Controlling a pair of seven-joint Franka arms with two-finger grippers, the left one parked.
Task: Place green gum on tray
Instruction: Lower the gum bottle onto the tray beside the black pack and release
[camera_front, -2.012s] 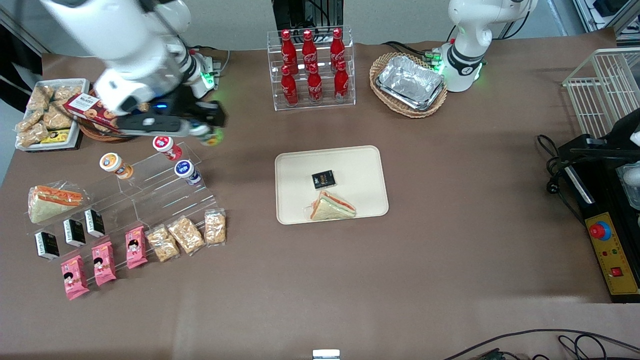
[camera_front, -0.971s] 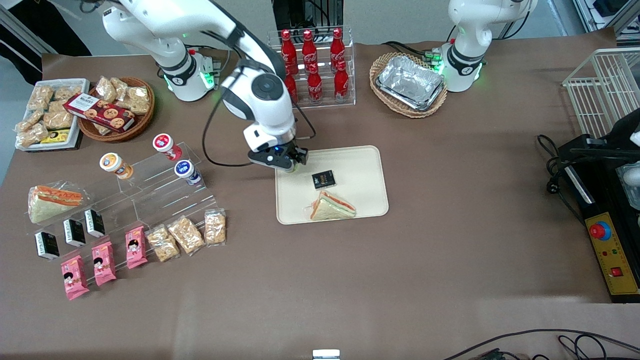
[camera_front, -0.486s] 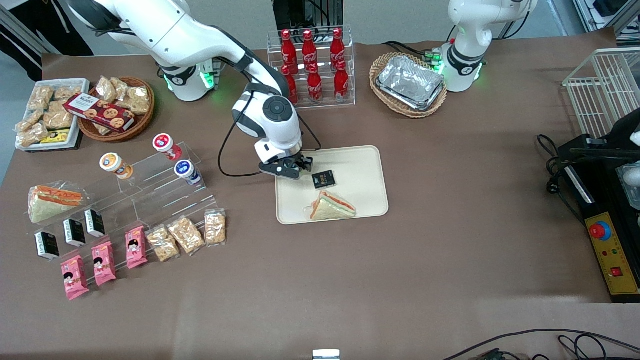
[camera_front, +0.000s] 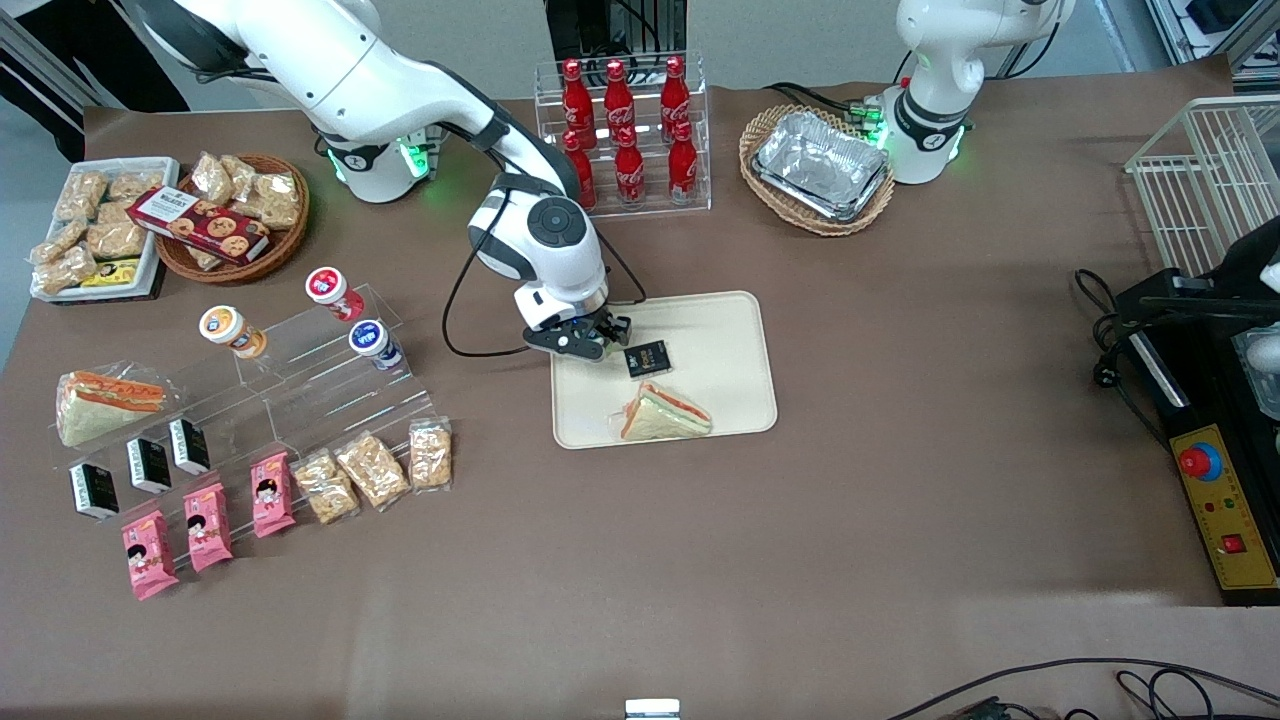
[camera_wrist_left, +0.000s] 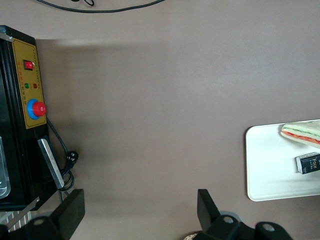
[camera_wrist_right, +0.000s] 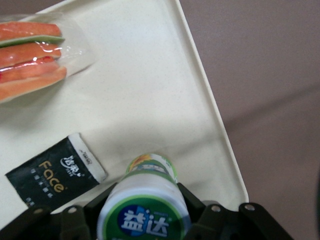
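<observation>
My right gripper (camera_front: 587, 343) hangs low over the cream-beige tray (camera_front: 720, 330), at the tray's corner nearest the working arm's base. In the right wrist view the gripper (camera_wrist_right: 145, 212) is shut on the green gum (camera_wrist_right: 144, 210), a small jar with a white lid with green print, its fingers (camera_wrist_right: 197, 220) pressed against the lid's sides. The jar's base points down at the tray (camera_wrist_right: 150, 100), close above it. The gum is hidden under the gripper in the front view. A black packet (camera_front: 647, 358) and a wrapped sandwich (camera_front: 664, 412) lie on the tray beside the gripper.
A clear stepped stand (camera_front: 320, 390) toward the working arm's end holds orange (camera_front: 230, 330), red (camera_front: 332, 292) and blue (camera_front: 375, 343) jars. Cola bottles in a clear rack (camera_front: 622, 135) and a wicker basket of foil trays (camera_front: 820, 168) stand farther from the camera than the tray.
The gripper carried the green gum from above the jar stand to the tray, then moved slightly further over the tray and lower, still shut on it.
</observation>
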